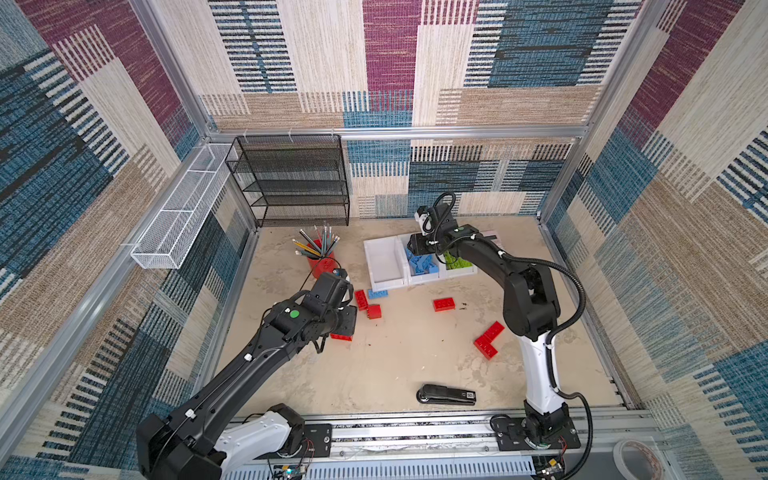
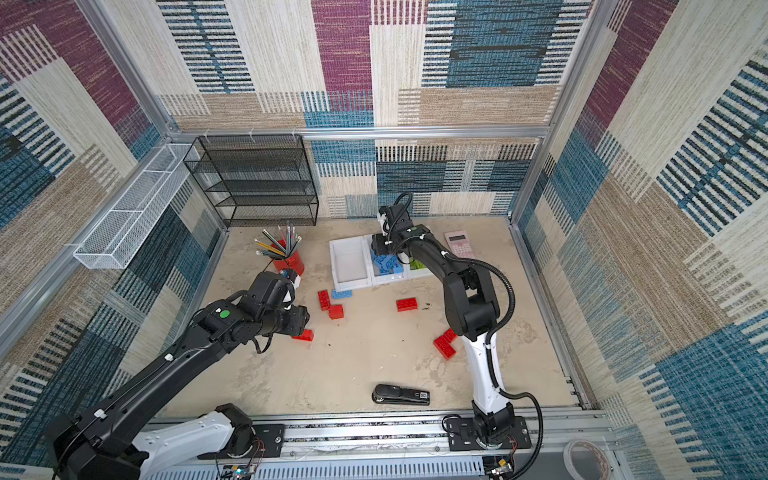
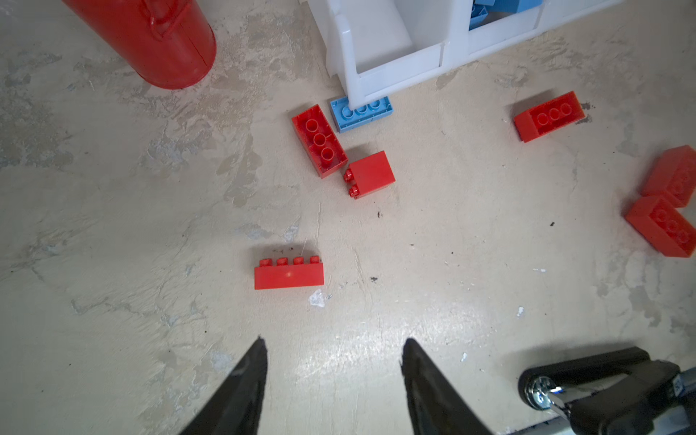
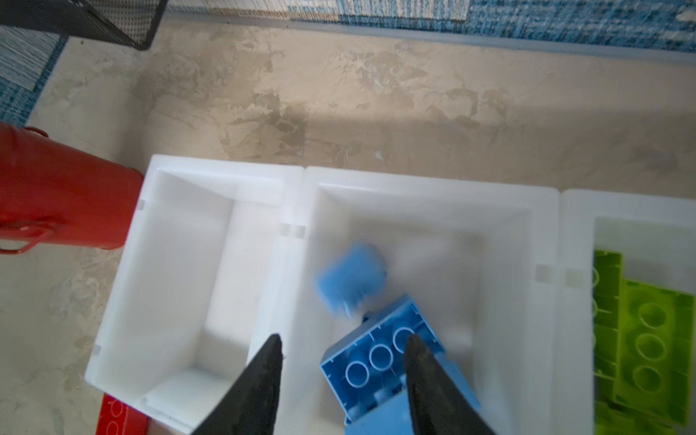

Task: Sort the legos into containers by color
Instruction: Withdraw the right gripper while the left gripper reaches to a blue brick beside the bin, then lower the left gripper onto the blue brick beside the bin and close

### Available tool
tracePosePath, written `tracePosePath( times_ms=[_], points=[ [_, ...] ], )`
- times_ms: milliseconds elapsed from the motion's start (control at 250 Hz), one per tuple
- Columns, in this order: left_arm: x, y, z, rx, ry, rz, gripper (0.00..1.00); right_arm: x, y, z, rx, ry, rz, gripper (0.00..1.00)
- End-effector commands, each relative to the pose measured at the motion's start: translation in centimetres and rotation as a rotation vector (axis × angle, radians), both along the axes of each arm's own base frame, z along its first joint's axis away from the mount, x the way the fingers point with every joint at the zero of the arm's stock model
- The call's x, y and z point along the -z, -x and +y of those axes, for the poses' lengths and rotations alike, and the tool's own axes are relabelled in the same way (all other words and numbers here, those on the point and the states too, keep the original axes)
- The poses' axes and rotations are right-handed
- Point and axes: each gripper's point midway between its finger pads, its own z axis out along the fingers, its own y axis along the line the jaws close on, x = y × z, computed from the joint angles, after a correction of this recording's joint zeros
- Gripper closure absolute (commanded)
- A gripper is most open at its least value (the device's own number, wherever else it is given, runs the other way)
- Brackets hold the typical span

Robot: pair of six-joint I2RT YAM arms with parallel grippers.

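Mottled beige tabletop (image 3: 113,226): left gripper (image 3: 334,341) gapes empty before a red brick (image 3: 289,275) lying sidelong, studs toward the white bins (image 3: 399,71); right gripper (image 4: 344,337) gapes empty above them.

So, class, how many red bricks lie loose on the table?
6 red bricks: two before the empty bin, one by the left gripper, one mid-table, two together rightward. An arm may hide more.

Red legos (image 3: 289,277), white containers (image 4: 226,171)
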Motion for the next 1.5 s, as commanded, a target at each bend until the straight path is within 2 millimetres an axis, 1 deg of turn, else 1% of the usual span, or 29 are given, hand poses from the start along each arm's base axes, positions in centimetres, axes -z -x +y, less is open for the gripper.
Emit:
tracePosePath(
  times_ms=[0, 108, 176, 200, 212, 292, 400, 468, 572, 632, 712, 860, 952, 1196, 1316, 1496],
  points=[
    [-0.3, -0.8, -1.2, 0.016, 0.027, 0.014, 0.41, -2.0, 0.3, -0.1, -0.006, -0.029, -0.046, 0.41],
    [0.2, -2.1, -2.6, 0.017, 0.05, 0.046, 0.43, -3.4, 1.5, -0.5, -0.003, -0.052, -0.075, 0.37],
    [0.7, -3.1, -3.8, 0.016, 0.07, 0.067, 0.46, -4.5, 2.8, -1.0, 0.002, -0.075, -0.1, 0.35],
    [0.8, -3.5, -4.3, 0.02, 0.079, 0.074, 0.48, -5.3, 3.2, -1.1, 0.003, -0.089, -0.119, 0.34],
    [1.0, -3.8, -4.6, 0.019, 0.084, 0.079, 0.49, -4.8, 3.5, -1.3, 0.005, -0.087, -0.111, 0.34],
    [2.1, -5.3, -6.1, 0.022, 0.096, 0.111, 0.56, -5.8, 5.6, -2.0, 0.006, -0.121, -0.142, 0.33],
    [4.0, -7.2, -7.3, 0.005, 0.074, 0.161, 0.67, -7.2, 8.8, -3.0, 0.014, -0.19, -0.195, 0.32],
    [5.3, -8.4, -7.9, -0.006, 0.057, 0.182, 0.71, -7.5, 10.9, -3.4, 0.011, -0.247, -0.211, 0.32],
    [7.0, -9.9, -8.9, -0.01, 0.035, 0.214, 0.78, -7.3, 13.7, -4.2, 0.018, -0.301, -0.224, 0.33],
    [8.0, -10.6, -9.3, -0.011, 0.026, 0.227, 0.8, -7.1, 14.9, -4.7, 0.023, -0.319, -0.235, 0.33],
    [9.4, -11.6, -9.9, -0.009, 0.017, 0.239, 0.82, -6.9, 16.2, -5.4, 0.031, -0.328, -0.253, 0.33],
    [10.8, -13.4, -10.5, -0.012, -0.016, 0.254, 0.83, -7.2, 17.8, -5.8, 0.024, -0.361, -0.277, 0.33],
    [11.5, -14.3, -10.8, -0.016, -0.025, 0.26, 0.83, -6.7, 18.5, -5.8, 0.014, -0.36, -0.271, 0.33],
    [12.9, -16.2, -10.2, -0.047, -0.032, 0.275, 0.83, -6.2, 19.2, -6.4, 0.025, -0.35, -0.278, 0.32],
    [13.6, -16.9, -9.8, -0.06, -0.039, 0.282, 0.82, -6.2, 19.2, -6.1, 0.014, -0.357, -0.275, 0.32],
    [13.5, -17.6, -9.3, -0.07, -0.042, 0.274, 0.81, -5.9, 19.4, -6.0, 0.009, -0.354, -0.266, 0.32]
  ],
)
